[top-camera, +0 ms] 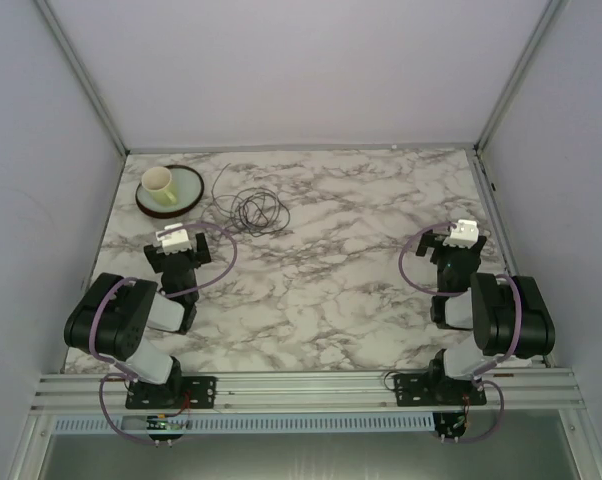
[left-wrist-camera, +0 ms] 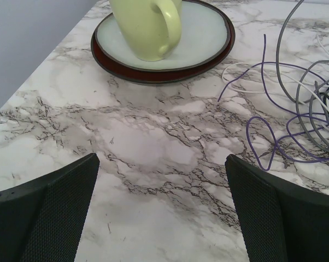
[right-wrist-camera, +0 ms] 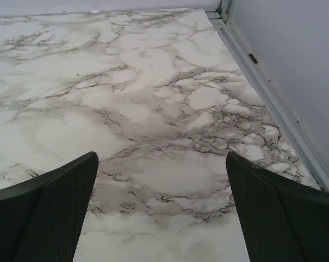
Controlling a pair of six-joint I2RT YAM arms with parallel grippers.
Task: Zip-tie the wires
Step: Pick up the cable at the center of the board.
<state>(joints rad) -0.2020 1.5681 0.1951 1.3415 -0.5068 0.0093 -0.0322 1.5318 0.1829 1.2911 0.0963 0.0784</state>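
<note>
Left pincer [left-wrist-camera: 162, 164]: fingers spread wide, nothing between them. It hangs over bare marble of the bench [top-camera: 331, 270], on the left side.

Right pincer [right-wrist-camera: 162, 164]: fingers likewise spread wide and holding nothing. It hangs over the right side of the bench, close to the metal rail along that edge.

Wires [top-camera: 253, 208]: a loose tangle of very thin loops lying flat on the bench in the far-left area. From overhead they read as dark. The left wrist view shows grey, purple and a few white strands. They lie ahead and to the right of the left pincer, apart from it, and well apart from the right pincer. No tie is visible around them.

Plate [top-camera: 194, 186]: dark-rimmed with a pale centre, in the far-left corner, just beside the wires on their left. Whether any strand touches its rim cannot be told.

Mug [top-camera: 159, 183]: pale yellow-green, upright on the plate, its handle turned toward the left pincer.
</note>
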